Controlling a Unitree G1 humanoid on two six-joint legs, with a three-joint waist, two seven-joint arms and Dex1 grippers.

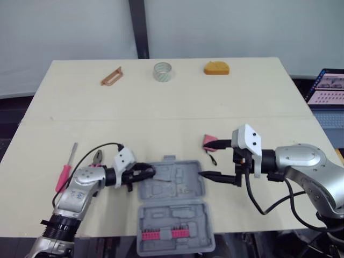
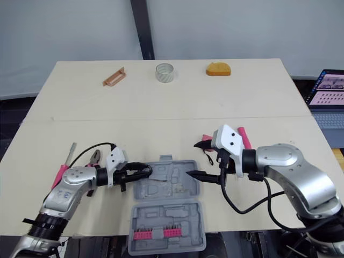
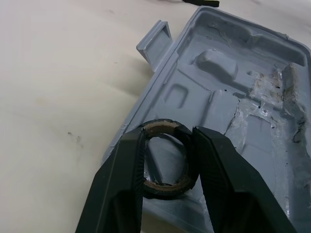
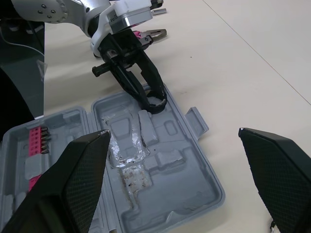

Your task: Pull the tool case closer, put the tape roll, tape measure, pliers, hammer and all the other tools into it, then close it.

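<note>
Tool case (image 1: 177,215) open, red bits (image 1: 161,234) inside, tape roll (image 3: 167,189) held at its edge

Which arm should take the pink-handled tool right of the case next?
Right. The right pincer is open and hangs beside the pink-handled tool, on the tool case's right. The left pincer is shut on the black tape roll over the case's opposite side.

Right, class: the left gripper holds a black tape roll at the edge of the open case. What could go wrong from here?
1. The black tape roll sits by the tool case rim, gripped by the left gripper; released there, it may tip out onto the table.
2. The pliers lie close beside the left arm, which could sweep them away.
</note>
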